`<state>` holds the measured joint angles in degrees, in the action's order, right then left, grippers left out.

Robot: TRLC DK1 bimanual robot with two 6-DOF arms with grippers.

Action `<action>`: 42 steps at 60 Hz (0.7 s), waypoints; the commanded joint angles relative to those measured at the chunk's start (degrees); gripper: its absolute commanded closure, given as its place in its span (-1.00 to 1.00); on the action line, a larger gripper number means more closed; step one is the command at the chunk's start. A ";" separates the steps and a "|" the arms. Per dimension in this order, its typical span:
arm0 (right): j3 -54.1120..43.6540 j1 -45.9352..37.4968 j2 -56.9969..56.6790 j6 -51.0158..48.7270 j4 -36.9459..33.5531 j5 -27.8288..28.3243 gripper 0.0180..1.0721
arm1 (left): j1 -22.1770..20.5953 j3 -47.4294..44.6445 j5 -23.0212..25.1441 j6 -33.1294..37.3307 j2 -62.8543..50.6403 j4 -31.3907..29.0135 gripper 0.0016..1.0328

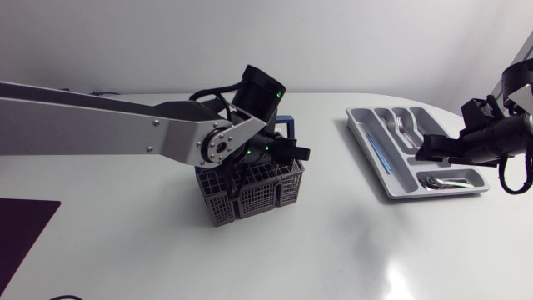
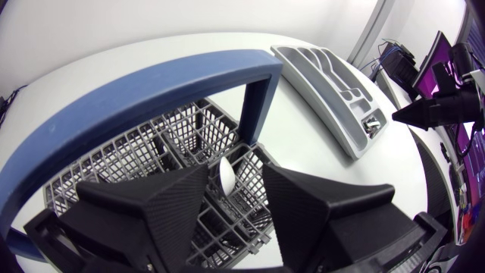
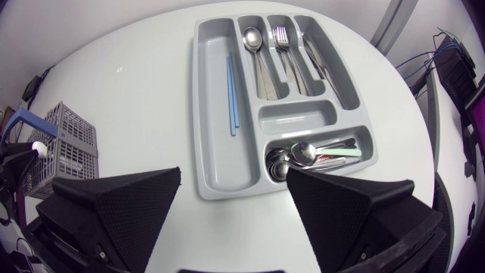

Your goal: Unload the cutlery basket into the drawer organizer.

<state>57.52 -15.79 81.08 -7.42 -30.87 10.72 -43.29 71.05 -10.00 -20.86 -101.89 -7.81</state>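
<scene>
- Black wedge fingers of the left gripper point(image 2: 233, 182) fill the left wrist view. They stand apart, held above the cutlery basket point(image 2: 136, 163), and clasp nothing.
- Between them, in a corner compartment, stands a white rounded tip point(image 2: 226, 174), probably the end of a utensil, though I cannot tell what kind. A gap shows on each side of it, so neither finger touches it.
- The basket's blue handle point(image 2: 151, 91) arches just ahead of the gripper, with one post close beside the tip.
- The step in hand looks like the grasp.
  - Centre the fingers on the tip.
  - Sink lower so they catch the shaft rather than the rounded end.
  - Close squarely, then lift straight up until the piece clears the mesh and the handle before swinging away.
- The other compartments that show look empty, so this may be among the last pieces.
- The basket sits mid-table point(image 1: 316, 250), and the drawer organizer point(image 3: 216, 163) lies well apart toward the right arm's side.
- The organizer holds several things:
  - two blue sticks point(image 3: 231, 95) in its long side slot;
  - a spoon point(image 3: 256, 53), forks point(image 3: 284, 49) and knives point(image 3: 317, 61) in the parallel slots;
  - small spoons point(image 3: 292, 158) with a pale green handle in the cross slot at the end.
- The right gripper point(image 3: 233, 186) hovers above that end, its fingers wide apart and holding nothing. It may need to give way when the left arm delivers.
</scene>
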 commanded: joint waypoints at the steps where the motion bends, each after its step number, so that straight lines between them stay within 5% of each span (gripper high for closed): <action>1: -1.44 0.67 -1.01 1.53 0.55 0.27 -0.91 | 0.40 -1.61 -0.64 -0.85 -1.39 0.52 0.10; 42: -2.85 1.82 -1.54 2.59 1.69 0.18 -0.91 | 0.66 -2.32 -0.64 -0.67 -2.35 1.93 0.45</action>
<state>56.07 -14.31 80.42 -5.96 -29.58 10.72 -42.81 70.00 -10.41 -20.88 -102.74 -6.85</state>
